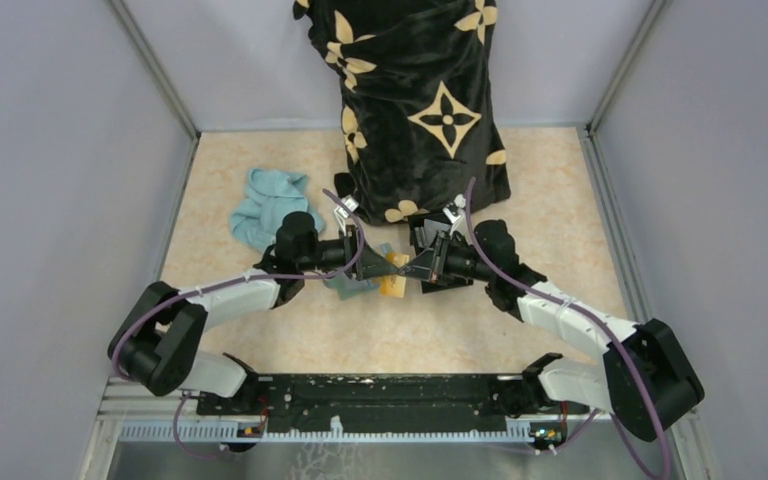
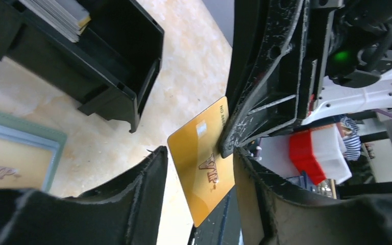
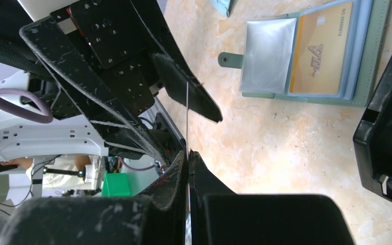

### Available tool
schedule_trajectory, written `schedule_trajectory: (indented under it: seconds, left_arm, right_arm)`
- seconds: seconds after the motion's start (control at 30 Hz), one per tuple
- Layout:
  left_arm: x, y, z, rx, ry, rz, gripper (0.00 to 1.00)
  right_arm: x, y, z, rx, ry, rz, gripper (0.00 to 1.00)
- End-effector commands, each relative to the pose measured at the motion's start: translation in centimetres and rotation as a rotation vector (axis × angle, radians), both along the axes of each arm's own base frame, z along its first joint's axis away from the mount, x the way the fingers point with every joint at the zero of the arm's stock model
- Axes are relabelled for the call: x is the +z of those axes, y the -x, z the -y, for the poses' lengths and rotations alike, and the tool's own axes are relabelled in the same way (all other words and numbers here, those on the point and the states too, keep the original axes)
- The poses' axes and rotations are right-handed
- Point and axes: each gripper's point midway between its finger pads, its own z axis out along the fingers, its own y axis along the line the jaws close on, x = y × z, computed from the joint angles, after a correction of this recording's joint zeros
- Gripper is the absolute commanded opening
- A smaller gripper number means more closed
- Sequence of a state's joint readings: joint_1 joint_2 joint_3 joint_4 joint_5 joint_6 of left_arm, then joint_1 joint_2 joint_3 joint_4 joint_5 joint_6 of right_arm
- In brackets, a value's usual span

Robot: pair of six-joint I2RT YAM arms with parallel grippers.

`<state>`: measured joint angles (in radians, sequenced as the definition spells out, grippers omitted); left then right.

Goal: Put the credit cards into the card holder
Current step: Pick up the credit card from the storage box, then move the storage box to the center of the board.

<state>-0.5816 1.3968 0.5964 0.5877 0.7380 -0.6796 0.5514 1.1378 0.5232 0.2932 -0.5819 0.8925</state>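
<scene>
I see the right gripper [image 3: 189, 155] clamped shut on a thin tan-orange plastic credit card [image 2: 200, 171] printed with VIP. From the left wrist its long axis runs about 11 to 5 o'clock; from the right wrist it is edge-on, 12 to 6. The left gripper [image 2: 199, 153] stands partly open astride it, holding nothing. The soft sage-green card holder [image 3: 380, 51] lies open to the left of the held card, a second gold card [image 3: 319, 48] in its slot

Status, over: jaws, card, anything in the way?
Right gripper, jaws shut on gold card. Left gripper open, jaws either side of it. Card holder open, second gold card inside. Path looks clear.
</scene>
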Motion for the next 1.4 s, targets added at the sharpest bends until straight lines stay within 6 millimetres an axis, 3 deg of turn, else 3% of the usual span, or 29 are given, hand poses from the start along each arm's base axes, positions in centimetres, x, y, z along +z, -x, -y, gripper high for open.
schedule_trajectory:
  seconds: [0.0, 0.07, 0.2, 0.33, 0.43, 0.6, 0.67, 0.83, 1.0, 1.37]
  left_arm:
    - [1.2, 1.0, 0.3, -0.090, 0.088, 0.040, 0.53]
    - [1.2, 1.2, 0.3, -0.105, 0.104, 0.034, 0.46]
    - [0.9, 1.2, 0.0, -0.108, 0.108, 0.025, 0.18]
    - [0.8, 1.1, -0.5, -0.087, 0.111, 0.025, 0.00]
    - [0.7, 0.8, -0.8, -0.069, 0.114, 0.020, 0.00]
    - [-0.6, -0.6, -1.6, 0.033, 0.065, -0.020, 0.00]
    - [-1.8, -1.5, -2.4, 0.114, 0.017, -0.049, 0.00]
    - [-3.4, -3.4, -3.7, 0.276, -0.055, -0.081, 0.00]
    - [-5.1, -4.9, -4.9, 0.390, -0.126, -0.125, 0.00]
    - [-7.5, -6.0, -6.3, 0.499, -0.224, -0.178, 0.00]
  right_arm:
    - [1.6, -0.5, -0.4, 0.021, -0.060, 0.046, 0.00]
    - [1.7, -0.6, -0.4, 0.017, -0.064, 0.045, 0.00]
    - [1.9, -0.9, -0.3, 0.005, -0.063, 0.048, 0.00]
    - [1.8, -1.2, -0.3, 0.004, -0.057, 0.045, 0.00]
    - [1.7, -1.4, -0.4, 0.009, -0.049, 0.057, 0.00]
    - [1.7, -3.2, 0.7, -0.067, 0.074, 0.136, 0.37]
    - [1.6, -4.1, 1.4, -0.099, 0.151, 0.162, 0.43]
    - [1.0, -6.8, 3.0, -0.183, 0.327, 0.196, 0.45]
    - [-1.0, -9.6, 4.6, -0.248, 0.543, 0.189, 0.45]
    - [-4.5, -12.0, 3.4, -0.240, 0.841, 0.194, 0.43]
